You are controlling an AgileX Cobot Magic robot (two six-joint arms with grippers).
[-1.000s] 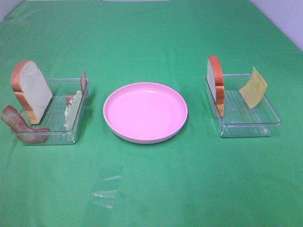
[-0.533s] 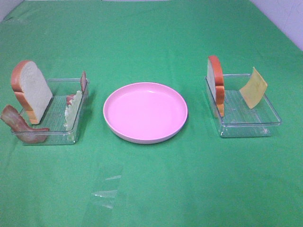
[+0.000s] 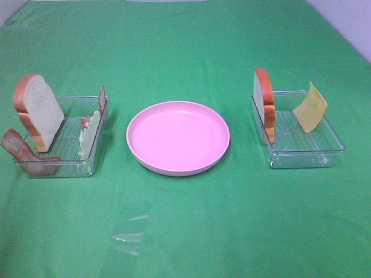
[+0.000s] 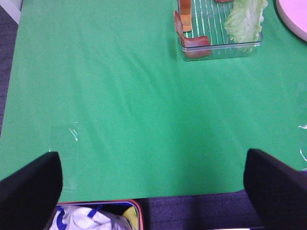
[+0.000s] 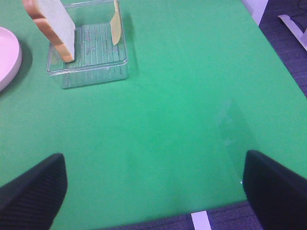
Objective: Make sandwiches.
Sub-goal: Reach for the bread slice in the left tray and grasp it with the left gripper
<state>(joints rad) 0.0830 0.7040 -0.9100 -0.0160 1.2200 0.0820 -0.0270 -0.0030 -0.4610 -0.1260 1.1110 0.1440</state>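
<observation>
A green cloth [image 3: 185, 52] covers the whole table; neither arm enters the overhead view. At centre lies the pink plate [image 3: 178, 137], with nothing on it, so I judge no sandwich begun.

The parts wait in two clear trays. The left tray [image 3: 64, 169] holds the left bread slices [image 3: 42, 113] upright at its left side, the lettuce leaf [image 3: 88, 136] leaning on its right wall, and a bacon strip [image 3: 26, 153] draped over its near-left corner. The right tray [image 3: 301, 158] holds the right bread [image 3: 264, 101] upright against its left wall and the cheese square [image 3: 310, 107] propped against its far-right wall.

The left gripper [image 4: 152, 160] and the right gripper [image 5: 154, 160] both hover over bare cloth at the near edge, jaws spread wide, holding nothing.

Handling, as I judge it: these are toy pieces, probably light. The bread looks stiff, and I would pinch it across its faces at the top crust, which stands clear above the tray wall. The cheese, lettuce and bacon look thin and possibly bendy. I would take the cheese by its raised upper corner, and a light piece may slide or topple if nudged.
</observation>
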